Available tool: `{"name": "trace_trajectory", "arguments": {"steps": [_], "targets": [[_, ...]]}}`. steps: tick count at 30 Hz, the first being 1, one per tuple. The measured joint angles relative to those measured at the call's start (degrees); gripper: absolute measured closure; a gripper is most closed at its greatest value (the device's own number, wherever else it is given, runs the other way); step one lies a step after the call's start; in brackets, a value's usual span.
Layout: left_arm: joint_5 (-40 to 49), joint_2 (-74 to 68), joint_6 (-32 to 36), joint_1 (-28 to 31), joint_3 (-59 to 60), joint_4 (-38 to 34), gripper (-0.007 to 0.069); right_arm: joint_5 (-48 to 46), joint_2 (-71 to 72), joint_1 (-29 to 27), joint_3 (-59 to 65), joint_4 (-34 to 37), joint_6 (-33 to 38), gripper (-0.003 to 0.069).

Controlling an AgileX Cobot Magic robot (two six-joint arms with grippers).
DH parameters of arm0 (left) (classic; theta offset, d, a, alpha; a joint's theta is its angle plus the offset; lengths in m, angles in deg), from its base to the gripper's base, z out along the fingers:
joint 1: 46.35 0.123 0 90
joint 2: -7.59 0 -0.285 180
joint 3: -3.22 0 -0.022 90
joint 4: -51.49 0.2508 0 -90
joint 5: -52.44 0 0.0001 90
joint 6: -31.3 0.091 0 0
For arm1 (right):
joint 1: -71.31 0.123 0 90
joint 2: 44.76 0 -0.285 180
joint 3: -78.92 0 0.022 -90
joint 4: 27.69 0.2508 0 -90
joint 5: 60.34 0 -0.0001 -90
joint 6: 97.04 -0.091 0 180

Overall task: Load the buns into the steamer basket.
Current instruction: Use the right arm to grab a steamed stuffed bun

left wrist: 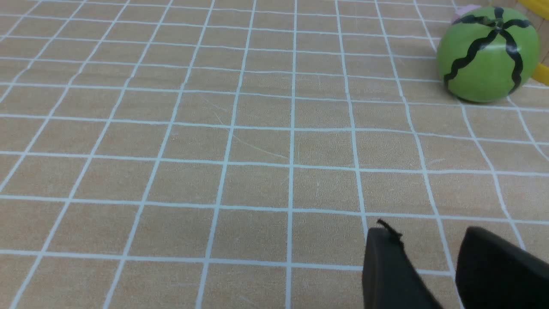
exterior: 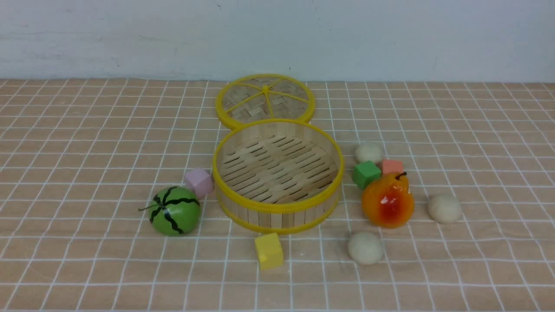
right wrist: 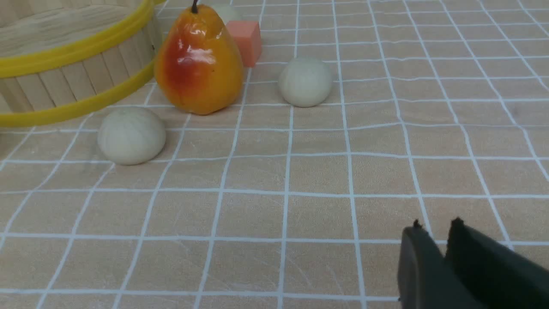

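Three cream-white buns lie on the tiled cloth right of the steamer basket (exterior: 277, 219): one at the back (exterior: 369, 153), one far right (exterior: 444, 208), one in front (exterior: 365, 247). The basket is empty. In the right wrist view I see the basket wall (right wrist: 73, 81), the near bun (right wrist: 131, 135), a second bun (right wrist: 305, 81) and the third bun (right wrist: 225, 10) partly hidden behind the pear. My right gripper (right wrist: 435, 225) is slightly open and empty, well short of the buns. My left gripper (left wrist: 424, 231) is open and empty over bare cloth. Neither gripper shows in the front view.
An orange-red pear (exterior: 387, 200), a green cube (exterior: 366, 174) and a salmon cube (exterior: 392, 166) sit among the buns. A toy watermelon (exterior: 174, 210) and a purple cube (exterior: 198, 182) are left of the basket, a yellow cube (exterior: 269, 250) in front, the lid (exterior: 265, 100) behind.
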Motion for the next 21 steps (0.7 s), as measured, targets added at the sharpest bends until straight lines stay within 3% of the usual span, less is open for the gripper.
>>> {"name": "trace_trajectory", "arguments": {"steps": [21], "targets": [[0.0,0.0,0.0,0.0,0.0,0.0,0.0387,0.0,0.0,0.0,0.0,0.0,0.0,0.0534]]}}
